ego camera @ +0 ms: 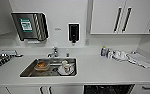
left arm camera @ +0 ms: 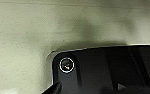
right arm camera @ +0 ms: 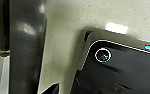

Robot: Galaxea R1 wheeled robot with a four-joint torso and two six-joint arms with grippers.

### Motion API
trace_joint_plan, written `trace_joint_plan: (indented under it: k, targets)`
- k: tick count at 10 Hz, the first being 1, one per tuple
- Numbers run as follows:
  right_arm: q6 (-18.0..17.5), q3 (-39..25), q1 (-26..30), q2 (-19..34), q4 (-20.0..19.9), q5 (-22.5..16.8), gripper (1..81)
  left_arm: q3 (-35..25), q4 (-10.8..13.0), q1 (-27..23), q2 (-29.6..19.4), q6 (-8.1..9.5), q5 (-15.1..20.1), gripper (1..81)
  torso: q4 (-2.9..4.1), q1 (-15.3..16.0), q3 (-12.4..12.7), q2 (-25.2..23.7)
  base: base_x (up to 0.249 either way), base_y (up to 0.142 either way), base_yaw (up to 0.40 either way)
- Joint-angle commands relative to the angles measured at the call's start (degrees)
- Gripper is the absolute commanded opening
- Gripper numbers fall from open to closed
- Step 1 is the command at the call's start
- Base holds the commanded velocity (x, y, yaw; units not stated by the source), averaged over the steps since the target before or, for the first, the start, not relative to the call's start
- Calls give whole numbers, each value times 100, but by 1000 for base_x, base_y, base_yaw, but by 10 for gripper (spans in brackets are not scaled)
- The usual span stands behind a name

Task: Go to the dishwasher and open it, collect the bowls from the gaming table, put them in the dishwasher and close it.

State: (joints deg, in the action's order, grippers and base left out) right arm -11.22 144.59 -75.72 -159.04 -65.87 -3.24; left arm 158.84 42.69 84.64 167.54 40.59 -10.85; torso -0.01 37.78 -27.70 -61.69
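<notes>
Progress looks early. In the head view the robot faces the kitchen bench (ego camera: 96, 72), and at the bottom edge, right of centre, the dishwasher (ego camera: 108, 89) shows as a dark front flush with the cabinets, so I judge it still closed; opening it, collecting the bowls, loading and closing are left. The sink (ego camera: 28, 70), left of centre, holds dishes, among them an orange-brown bowl (ego camera: 42, 65). At the upper left, a wall dispenser (ego camera: 29, 26) bears a green label too blurred to read; the bottles (ego camera: 104, 51) at the right cannot be read either.

Left wrist view: pale speckled floor (left arm camera: 21, 45) above the robot's dark plate; whether this gripper is spread or closed I cannot tell.

Right wrist view: the same floor beside a dark upright panel (right arm camera: 28, 50); gripper state likewise unclear, and no writing.
</notes>
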Motion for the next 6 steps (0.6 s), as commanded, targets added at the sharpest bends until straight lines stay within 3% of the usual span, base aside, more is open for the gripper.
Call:
trace_joint_plan:
  k: [1, 6]
  targets:
    - [5, -389, 1036, 107, -181, -247, 811, 50, 11, -233, -159, 10, 215, 811, 0, 0, 0, 0, 0, 0, 0]
    - [216, -415, 1256, 133, -102, -432, 811, 42, 55, -232, -123, 10, 224, 811, -2, 0, 0, 0, 0, 0, 0]
